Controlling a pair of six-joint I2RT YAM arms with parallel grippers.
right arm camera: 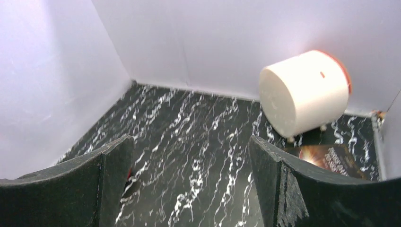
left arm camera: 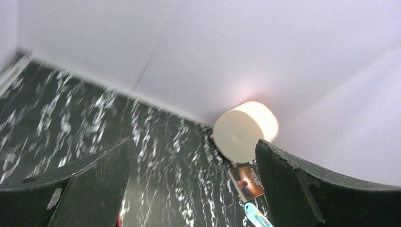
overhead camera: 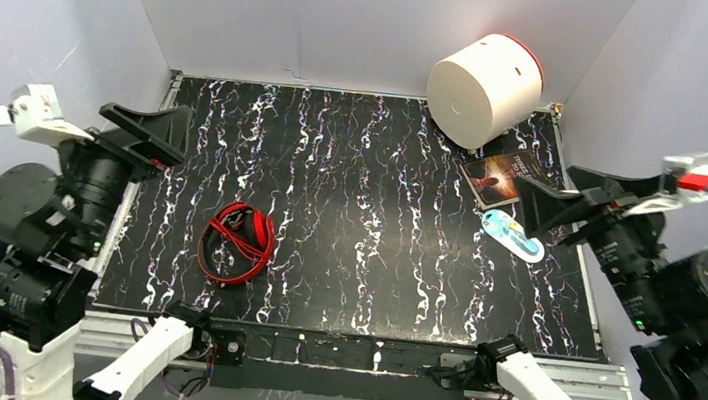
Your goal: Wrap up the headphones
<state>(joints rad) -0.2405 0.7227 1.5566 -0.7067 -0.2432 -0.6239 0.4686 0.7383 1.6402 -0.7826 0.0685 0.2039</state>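
The headphones (overhead camera: 237,244) are located on the black marbled table (overhead camera: 373,263), near and left of centre, with the red cable looped beside them. The left gripper (overhead camera: 174,139) and the right gripper (overhead camera: 528,208) are both released, with jaws spread wide. Nothing is grasped, and both are positioned well apart from the headphones.

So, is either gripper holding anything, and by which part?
Nothing is held. Left gripper and right gripper are open, empty; the red over-ear headphones lie untouched on the black marbled table.
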